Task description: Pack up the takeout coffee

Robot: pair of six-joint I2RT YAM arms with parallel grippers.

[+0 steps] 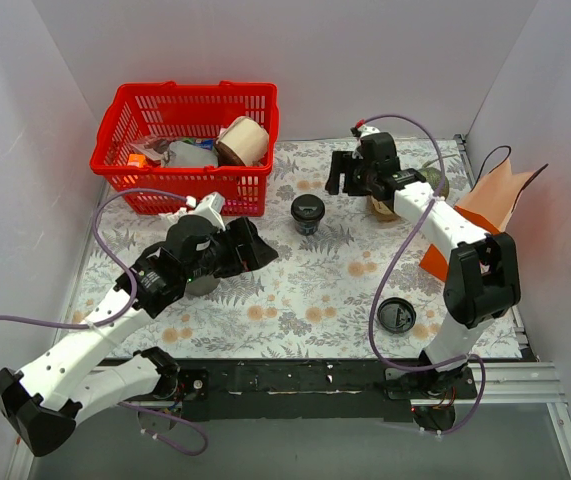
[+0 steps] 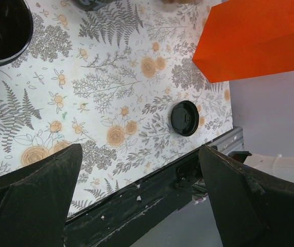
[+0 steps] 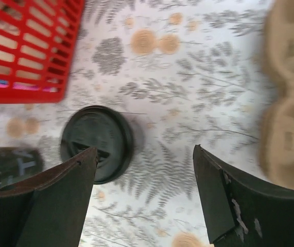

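Takeout coffee (image 1: 308,212) stands upright near the centre of the overhead frame, on the fern-and-flower table (image 1: 295,300). Its long axis is vertical and the round top faces the camera. Nothing is touching it. It is just right of the lower right corner of the red basket (image 1: 187,145).

In the right wrist view the coffee (image 3: 98,144) is at lower left, seen top-on and blurred. It is partly cut off by the near finger, with the basket (image 3: 28,51) at upper left.

Right gripper (image 1: 343,178) is up and to the right of the cup, near but clear of it. Its jaws are spread with nothing between them (image 3: 145,152). A brown cardboard carrier (image 3: 291,103) fills the right edge of that view.

Left gripper (image 1: 257,245) is down and to the left of the cup, close but apart. Its jaws are spread wide and hold nothing (image 2: 139,154).

Flat black lid (image 1: 397,315) lies alone at lower right of the overhead frame, well apart from the cup. It also shows mid-right in the left wrist view (image 2: 184,118).

Orange paper bag (image 1: 485,205) is at the right edge, and at upper right in the left wrist view (image 2: 260,38).
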